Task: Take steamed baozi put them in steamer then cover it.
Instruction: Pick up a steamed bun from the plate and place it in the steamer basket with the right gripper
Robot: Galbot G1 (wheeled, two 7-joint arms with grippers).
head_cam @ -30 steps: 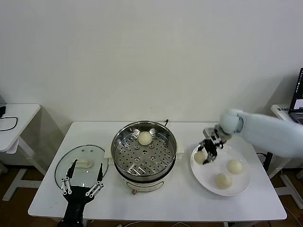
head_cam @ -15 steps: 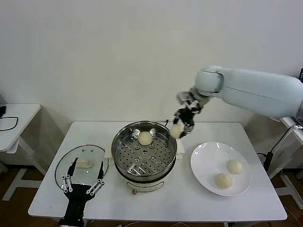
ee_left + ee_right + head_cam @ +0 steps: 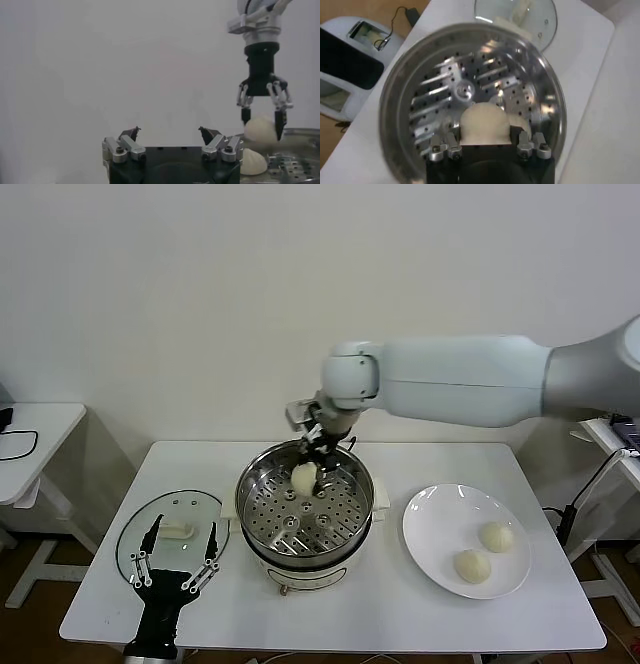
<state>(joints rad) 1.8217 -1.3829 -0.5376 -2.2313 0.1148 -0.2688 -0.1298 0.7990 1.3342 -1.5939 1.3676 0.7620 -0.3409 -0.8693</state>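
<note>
Steel pot: the steamer (image 3: 304, 509) stands mid-table on its white base, perforated tray showing, uncovered.
Change: a second ago the right gripper (image 3: 316, 452) was at the plate (image 3: 432, 551) on a bun; now it hangs over the far side of the steamer with that bun (image 3: 303, 477) between its fingers, so the plate has gone from three to two.
Buns: one clamped in the right gripper; another appears to sit on the tray just behind it, best seen low in the left wrist view (image 3: 253, 161); two remain on the plate (image 3: 496, 536) (image 3: 472, 566).
Meaning: the second bun is about to be set down; two more trips and the lid remain.
Right arm: reaches across from the right, wrist bent down, fingers pointing into the pot, closed on the bun (image 3: 484, 123).
Left gripper: (image 3: 176, 560) parked at the near left table edge, fingers spread wide, holding nothing.
Lid: glass cover (image 3: 170, 533) lies flat on the table left of the steamer, under the left gripper.
</note>
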